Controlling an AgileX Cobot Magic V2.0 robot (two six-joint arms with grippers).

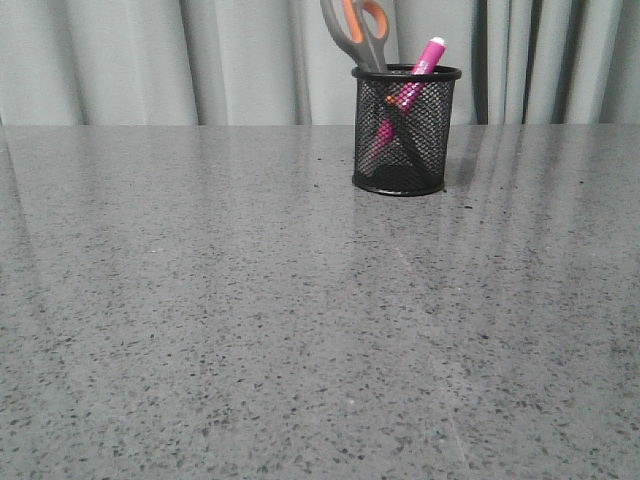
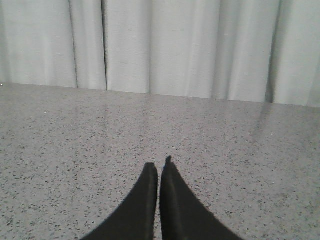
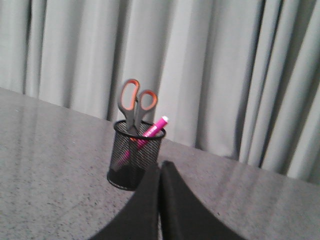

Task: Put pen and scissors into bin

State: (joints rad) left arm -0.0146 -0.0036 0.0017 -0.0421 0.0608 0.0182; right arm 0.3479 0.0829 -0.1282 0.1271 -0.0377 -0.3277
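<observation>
The left gripper [image 2: 159,172] and right gripper [image 3: 160,167] are both sitting closed and empty, fingertips pressed together. Out on the table [image 1: 250,300], the bin [image 1: 406,130] is standing upright, holding the scissors [image 1: 357,32], handles up, and the pen [image 1: 415,75], leaning with its white tip above the rim. The front view is cropping the scissors' loops and showing neither gripper; the right wrist view is showing them whole, slightly blurred. The left wrist view is showing only tabletop and curtain [image 2: 180,45].

The table [image 1: 250,320] is a grey, glossy stone-like top speckled with dark flecks, with pale streaks of reflected curtain across it. The bin [image 1: 405,130] stands upright on it toward the far edge, right of centre, its base flat on the surface.
</observation>
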